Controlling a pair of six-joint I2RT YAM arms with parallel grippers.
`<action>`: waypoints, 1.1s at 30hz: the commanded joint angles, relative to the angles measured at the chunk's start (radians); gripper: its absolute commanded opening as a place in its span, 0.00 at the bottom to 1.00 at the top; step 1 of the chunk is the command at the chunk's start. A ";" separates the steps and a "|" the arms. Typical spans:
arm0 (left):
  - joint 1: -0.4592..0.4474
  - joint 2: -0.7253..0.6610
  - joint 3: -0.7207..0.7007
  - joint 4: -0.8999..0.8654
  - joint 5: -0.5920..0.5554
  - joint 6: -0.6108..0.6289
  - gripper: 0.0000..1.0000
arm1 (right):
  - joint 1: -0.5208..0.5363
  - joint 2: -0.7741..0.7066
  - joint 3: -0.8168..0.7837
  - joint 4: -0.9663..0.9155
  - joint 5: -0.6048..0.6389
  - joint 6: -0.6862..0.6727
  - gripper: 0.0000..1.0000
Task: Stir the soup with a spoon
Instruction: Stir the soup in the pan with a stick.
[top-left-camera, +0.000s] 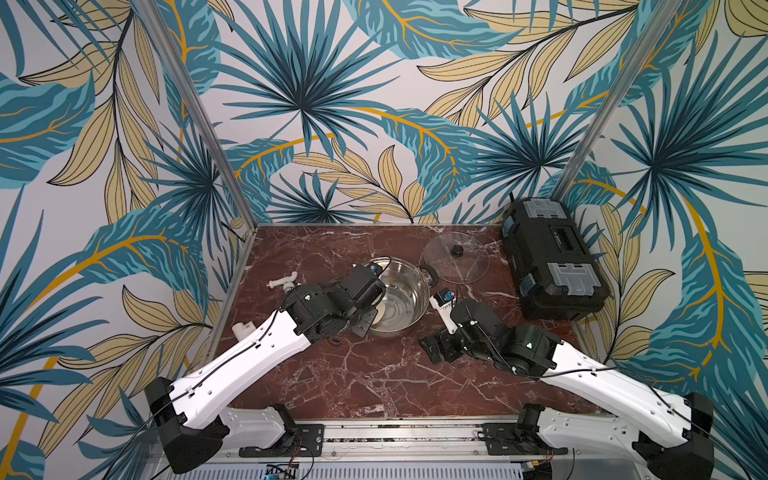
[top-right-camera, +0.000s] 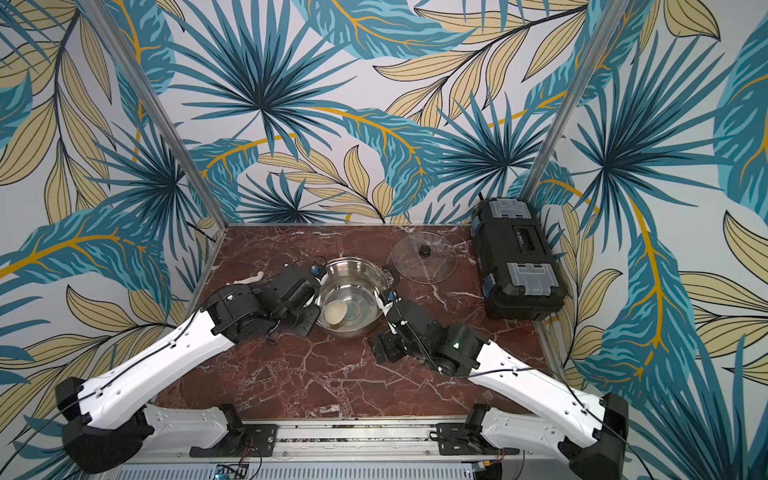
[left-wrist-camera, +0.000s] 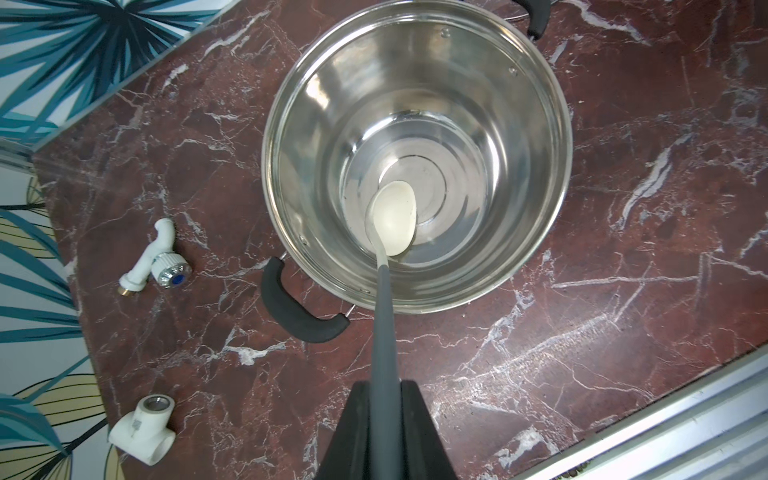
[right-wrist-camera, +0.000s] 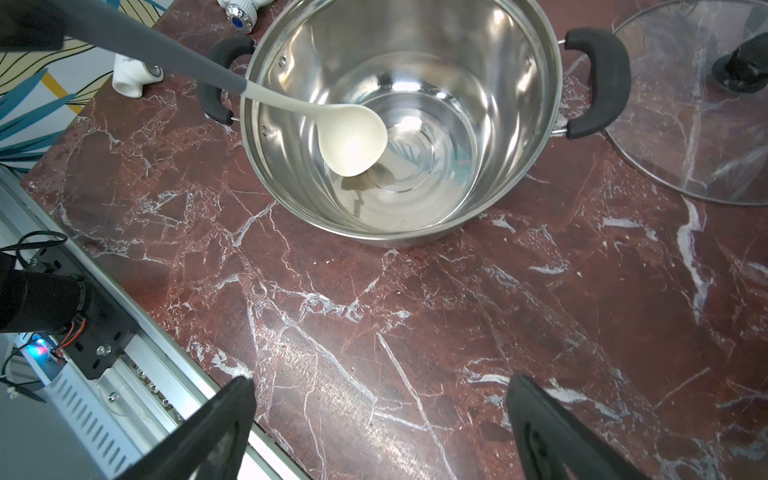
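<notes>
Left pincer (left-wrist-camera: 385, 390): closed tight on the grey handle end of the spoon (left-wrist-camera: 392, 220). The stem slants down from the grip, over the rim and into the stainless-steel pot (left-wrist-camera: 540, 124).

Spoon: the cream bowl sits low inside the pot, on the side nearest the left arm. Whether it touches the bottom cannot be told.

Pot: upright near the middle of the red marble worktop (top-left-camera: 353, 374), with two black side handles. The inside shows only shiny steel.

Right pincer (right-wrist-camera: 379, 380): jaws spread wide with nothing between them, held over bare worktop near the pot on the right arm's side.

Glass lid (top-left-camera: 440, 253): clear with a black knob, lying flat just beside the pot's right handle, toward the back.

Toolbox (top-left-camera: 552, 257): black with grey latches, at the rear right corner.

White plastic tap (left-wrist-camera: 156, 257) and white tee fitting (left-wrist-camera: 141, 432): both lie on the worktop near its left edge, apart from the pot and from each other.
</notes>
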 joint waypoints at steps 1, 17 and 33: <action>0.003 0.030 0.063 0.019 -0.075 0.023 0.00 | 0.004 0.013 0.034 0.052 0.025 -0.058 1.00; -0.019 0.105 0.105 0.187 0.094 0.019 0.00 | 0.003 0.006 0.016 0.146 0.123 -0.165 0.99; -0.061 0.006 0.059 -0.031 0.033 -0.054 0.00 | 0.003 0.013 0.024 0.117 0.011 -0.207 1.00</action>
